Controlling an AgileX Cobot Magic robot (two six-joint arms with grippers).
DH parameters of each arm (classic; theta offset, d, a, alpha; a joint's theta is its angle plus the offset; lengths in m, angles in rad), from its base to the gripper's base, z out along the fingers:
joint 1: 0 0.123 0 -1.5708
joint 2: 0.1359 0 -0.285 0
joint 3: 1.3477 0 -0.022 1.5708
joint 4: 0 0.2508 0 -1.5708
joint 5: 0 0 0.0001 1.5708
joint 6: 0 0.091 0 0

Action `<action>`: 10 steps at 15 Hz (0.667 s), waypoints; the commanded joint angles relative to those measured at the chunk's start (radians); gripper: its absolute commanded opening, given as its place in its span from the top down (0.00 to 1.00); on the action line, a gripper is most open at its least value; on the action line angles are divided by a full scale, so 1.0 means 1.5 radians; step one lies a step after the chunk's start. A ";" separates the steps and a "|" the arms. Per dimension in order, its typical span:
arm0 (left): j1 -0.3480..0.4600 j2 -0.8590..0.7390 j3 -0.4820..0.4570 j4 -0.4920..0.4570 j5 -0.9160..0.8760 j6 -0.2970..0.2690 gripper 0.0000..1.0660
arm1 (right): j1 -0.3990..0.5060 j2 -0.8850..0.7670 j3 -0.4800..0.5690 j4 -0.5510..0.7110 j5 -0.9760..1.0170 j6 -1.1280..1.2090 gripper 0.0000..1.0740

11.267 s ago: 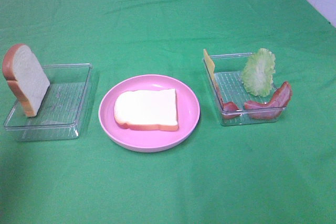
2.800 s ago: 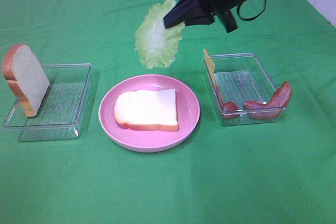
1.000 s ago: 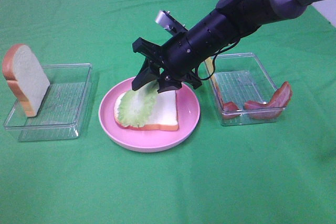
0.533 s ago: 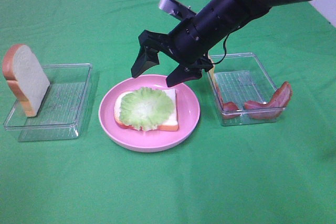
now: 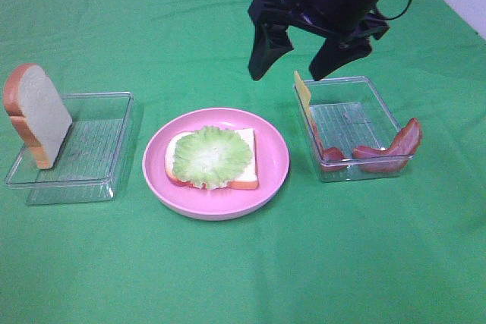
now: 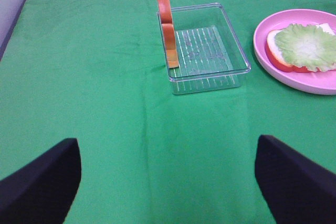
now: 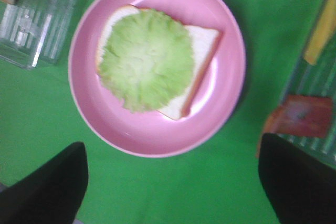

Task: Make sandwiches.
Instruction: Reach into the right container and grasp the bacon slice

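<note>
Sitting at the middle of the table, the sandwich so far is one bread slice (image 5: 246,158) lying flat on the pink plate (image 5: 278,163), with the lettuce leaf (image 5: 212,155) spread over most of it. I judge the lettuce step done and the next filling due. The bacon strips (image 5: 389,149) and the cheese slice (image 5: 303,94) wait in the clear tray (image 5: 377,102) at the plate's 3 o'clock, and a second bread slice (image 5: 34,115) leans upright in the other clear tray (image 5: 114,181) at 9 o'clock. The right gripper (image 5: 288,72) hangs high at about 1 o'clock from the plate, jaws spread wide and holding nothing. The next move calls for a descent into the tray at 3 o'clock and a pinch on a thin edge, probably the cheese propped against the wall nearest the plate. The left gripper (image 6: 168,182) rests wide open and empty, away from the work. Half a second ago the right gripper was over the plate's far rim; it has since swung toward that tray, while the lettuce lies unchanged.
</note>
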 commanded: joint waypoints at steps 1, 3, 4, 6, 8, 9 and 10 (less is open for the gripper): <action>-0.003 -0.008 0.002 -0.003 -0.010 -0.005 0.21 | -0.015 -0.032 0.001 -0.115 0.081 0.073 0.21; -0.003 -0.008 0.002 -0.003 -0.010 -0.005 0.21 | -0.059 -0.045 0.003 -0.137 0.111 0.087 0.21; -0.003 -0.008 0.002 -0.003 -0.010 -0.005 0.21 | -0.084 -0.052 0.009 -0.133 0.113 0.087 0.21; -0.003 -0.008 0.002 -0.003 -0.010 -0.005 0.21 | -0.126 -0.062 0.053 -0.131 0.091 0.085 0.21; -0.003 -0.008 0.002 -0.003 -0.010 -0.005 0.21 | -0.159 -0.062 0.105 -0.119 0.039 0.085 0.21; -0.003 -0.008 0.002 -0.003 -0.010 -0.005 0.21 | -0.175 -0.062 0.121 -0.115 0.014 0.085 0.22; -0.003 -0.008 0.002 -0.003 -0.010 -0.005 0.21 | -0.189 -0.058 0.127 -0.113 -0.008 0.080 0.22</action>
